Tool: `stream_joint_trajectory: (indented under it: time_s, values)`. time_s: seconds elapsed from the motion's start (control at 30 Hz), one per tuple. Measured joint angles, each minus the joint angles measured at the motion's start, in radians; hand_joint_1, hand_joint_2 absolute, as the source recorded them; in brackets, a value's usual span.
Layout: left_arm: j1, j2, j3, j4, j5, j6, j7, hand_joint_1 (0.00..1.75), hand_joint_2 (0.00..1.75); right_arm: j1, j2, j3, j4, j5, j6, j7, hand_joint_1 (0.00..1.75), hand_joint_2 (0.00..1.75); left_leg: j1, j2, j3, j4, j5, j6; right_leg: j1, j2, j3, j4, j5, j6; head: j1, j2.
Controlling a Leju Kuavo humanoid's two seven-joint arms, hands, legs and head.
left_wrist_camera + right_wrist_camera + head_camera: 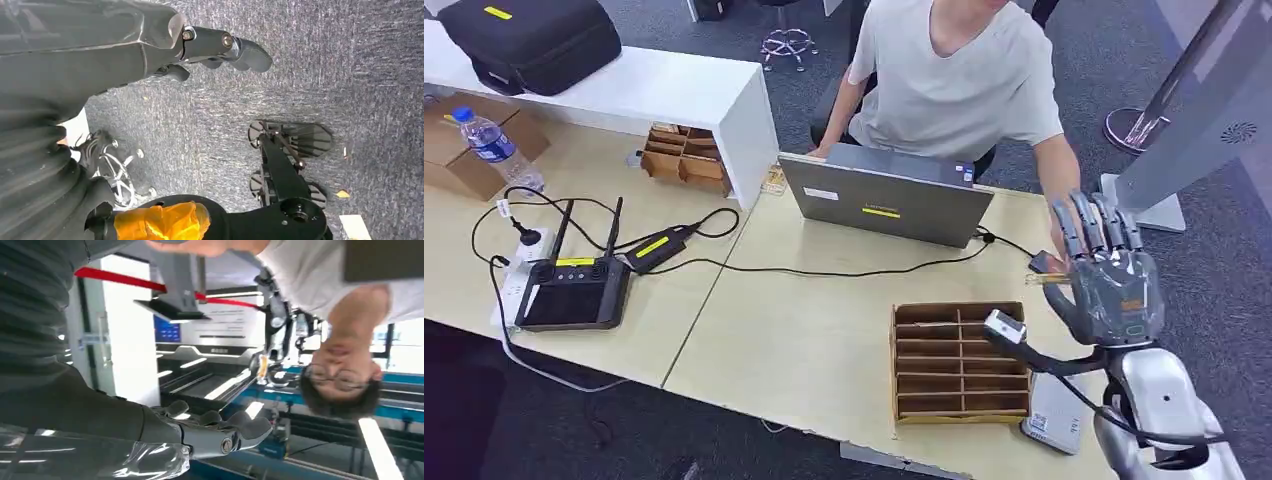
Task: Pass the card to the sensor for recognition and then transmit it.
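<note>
My right hand (1109, 280) is raised over the table's right end, fingers stretched upward and apart, palm away from me. In the right wrist view the right hand (210, 432) has nothing in it. A person's hand (1056, 240) reaches down just left of it, and a small dark and orange card (1046, 267) shows at that hand's fingertips, beside my thumb; whether I touch it I cannot tell. A flat white sensor box (1054, 415) lies on the table's front edge below my forearm. My left hand (210, 50) hangs over grey carpet, holding nothing.
A brown slotted wooden organiser (959, 362) sits left of the sensor box. A grey laptop (884, 198) stands in front of the seated person (954, 70). A black cable (854, 270) crosses the table. A controller (574, 290) and water bottle (494, 145) lie far left.
</note>
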Motion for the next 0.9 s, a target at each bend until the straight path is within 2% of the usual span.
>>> stream_joint_trajectory:
  time_s: [0.17,0.33,0.57,0.7,0.9]
  values:
    - [0.000,0.000,0.000,0.000,-0.002,0.000,0.004,0.00,1.75,-0.003,-0.003,-0.086,0.042,0.019,-0.013,-0.024,0.00,1.75,0.000,0.000,0.000,0.000,0.000,0.000,0.000,0.000,0.000,0.000,0.000,0.000,0.000,0.000]
    - [0.000,0.000,0.000,0.000,-0.003,0.004,0.004,0.00,1.75,-0.002,-0.002,-0.113,0.064,0.034,-0.019,-0.033,0.00,1.75,0.000,0.000,0.000,0.000,0.000,0.000,0.000,0.000,0.000,0.000,0.000,0.000,0.000,0.000]
    - [-0.001,0.000,0.000,0.000,-0.008,0.004,0.005,0.00,1.75,-0.013,-0.006,-0.156,0.107,0.065,-0.015,-0.005,0.00,1.75,0.000,0.000,0.000,0.000,0.000,0.000,0.000,0.000,0.000,0.000,0.000,0.000,0.000,0.000]
    - [-0.001,0.000,0.000,0.000,-0.011,0.001,0.005,0.00,1.75,-0.038,-0.026,-0.206,0.197,0.108,-0.021,0.018,0.00,1.75,0.000,0.000,0.000,0.000,0.000,0.000,0.000,0.000,0.000,0.000,0.000,0.000,0.000,0.000]
    - [-0.001,0.000,0.000,0.000,-0.020,-0.002,0.007,0.00,1.75,-0.078,-0.076,-0.313,0.411,0.181,-0.066,0.052,0.00,1.75,0.000,-0.002,0.000,0.001,0.000,0.000,0.000,-0.002,0.001,-0.001,0.000,0.000,0.000,0.000]
